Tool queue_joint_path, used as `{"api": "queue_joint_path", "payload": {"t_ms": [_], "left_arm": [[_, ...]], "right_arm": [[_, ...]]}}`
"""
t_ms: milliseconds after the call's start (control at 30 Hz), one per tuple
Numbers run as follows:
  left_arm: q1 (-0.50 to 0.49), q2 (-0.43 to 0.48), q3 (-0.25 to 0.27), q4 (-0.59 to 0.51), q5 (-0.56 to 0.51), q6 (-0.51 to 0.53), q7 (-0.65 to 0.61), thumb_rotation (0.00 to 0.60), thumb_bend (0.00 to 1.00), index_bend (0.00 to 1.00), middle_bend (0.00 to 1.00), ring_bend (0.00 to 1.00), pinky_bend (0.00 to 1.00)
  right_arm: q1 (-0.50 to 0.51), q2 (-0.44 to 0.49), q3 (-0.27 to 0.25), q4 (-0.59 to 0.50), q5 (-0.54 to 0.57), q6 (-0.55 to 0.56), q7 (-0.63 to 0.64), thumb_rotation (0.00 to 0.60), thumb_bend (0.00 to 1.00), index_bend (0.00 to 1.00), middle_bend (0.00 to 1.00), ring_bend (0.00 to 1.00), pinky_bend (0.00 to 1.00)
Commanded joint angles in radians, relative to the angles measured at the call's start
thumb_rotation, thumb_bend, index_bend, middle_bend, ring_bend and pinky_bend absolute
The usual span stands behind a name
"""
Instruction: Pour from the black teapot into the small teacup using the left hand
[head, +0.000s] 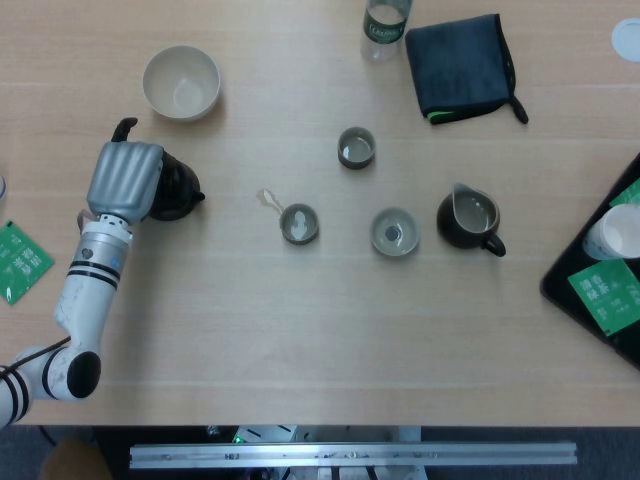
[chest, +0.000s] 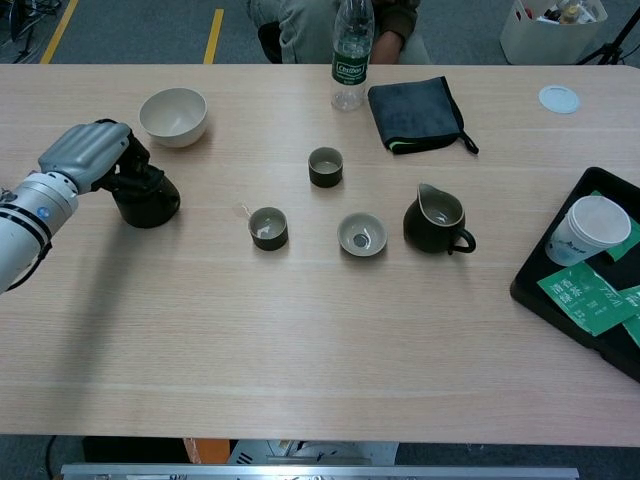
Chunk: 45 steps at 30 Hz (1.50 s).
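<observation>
Gripping: my left hand (head: 125, 180) is wrapped over the black teapot (head: 172, 190), fingers curled around its handle side.
Teapot: it sits on the table (head: 300, 330) at the far left, upright as far as I can tell, spout facing right, just below the cream bowl (head: 181, 83).
Chest view: left hand (chest: 88, 155) covers the teapot's (chest: 148, 198) left side.
Teacup: small teacup (head: 299, 223) is well to the right of the teapot, with a small pale scrap (head: 268, 198) just beside it.
Neighbours: a second cup (head: 356, 147), a grey cup (head: 394, 232) and a dark pitcher (head: 469, 219) further right.
Right hand: neither camera shows it.
</observation>
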Motion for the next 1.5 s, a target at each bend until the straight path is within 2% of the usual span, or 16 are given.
{"api": "queue_joint_path", "payload": {"t_ms": [33,200,400,500,633,833,967,1133,1267,1400,1500], "left_arm": [[0.0,0.012,-0.001,-0.018,-0.002,-0.002,0.006,0.337,0.38,0.56,0.67,0.46,0.11],[-0.003,0.048,-0.002,-0.067,-0.027,-0.027,0.034,0.265,0.36,0.44,0.5,0.31,0.11],[-0.014,0.103,-0.008,-0.147,-0.055,-0.047,0.069,0.201,0.34,0.33,0.35,0.19,0.11],[-0.013,0.118,-0.017,-0.177,-0.038,-0.025,0.055,0.198,0.34,0.28,0.3,0.16,0.11],[-0.005,0.143,-0.028,-0.22,0.0,0.012,0.014,0.197,0.34,0.26,0.29,0.16,0.11],[0.014,0.204,-0.038,-0.295,0.026,0.053,-0.02,0.241,0.34,0.27,0.29,0.16,0.11],[0.041,0.245,-0.039,-0.335,0.034,0.104,-0.02,0.302,0.34,0.27,0.29,0.16,0.11],[0.089,0.295,-0.039,-0.381,0.043,0.175,-0.048,0.329,0.34,0.28,0.29,0.16,0.11],[0.128,0.311,-0.037,-0.385,0.074,0.245,-0.074,0.396,0.34,0.28,0.29,0.16,0.11],[0.182,0.335,-0.016,-0.396,0.103,0.337,-0.036,0.5,0.34,0.28,0.29,0.16,0.11],[0.23,0.363,0.003,-0.43,0.106,0.393,-0.017,0.524,0.34,0.28,0.29,0.16,0.11]], "right_arm": [[0.001,0.0,0.0,-0.001,-0.001,0.0,0.0,0.6,0.0,0.36,0.39,0.23,0.23],[0.0,0.001,0.001,-0.002,-0.001,0.002,-0.002,0.6,0.0,0.36,0.39,0.23,0.23],[0.0,0.001,0.0,-0.004,-0.004,0.006,-0.001,0.6,0.0,0.36,0.39,0.23,0.23],[0.0,0.001,0.001,-0.003,-0.005,0.006,0.0,0.6,0.0,0.36,0.39,0.23,0.23],[0.001,0.0,0.001,-0.004,-0.007,0.007,0.0,0.6,0.0,0.36,0.39,0.23,0.23],[0.008,-0.001,0.002,-0.007,-0.009,0.001,-0.004,0.6,0.0,0.36,0.39,0.23,0.23],[0.011,-0.001,0.002,-0.009,-0.008,-0.003,-0.009,0.6,0.0,0.36,0.39,0.23,0.23],[0.012,0.001,0.002,-0.016,-0.005,-0.008,-0.023,0.6,0.0,0.36,0.39,0.23,0.23],[0.017,-0.003,0.0,-0.021,-0.004,-0.018,-0.036,0.6,0.0,0.36,0.39,0.23,0.23],[0.023,-0.003,-0.001,-0.031,-0.01,-0.022,-0.051,0.6,0.0,0.36,0.39,0.23,0.23],[0.028,-0.003,-0.003,-0.036,-0.018,-0.026,-0.061,0.6,0.0,0.36,0.39,0.23,0.23]]}}
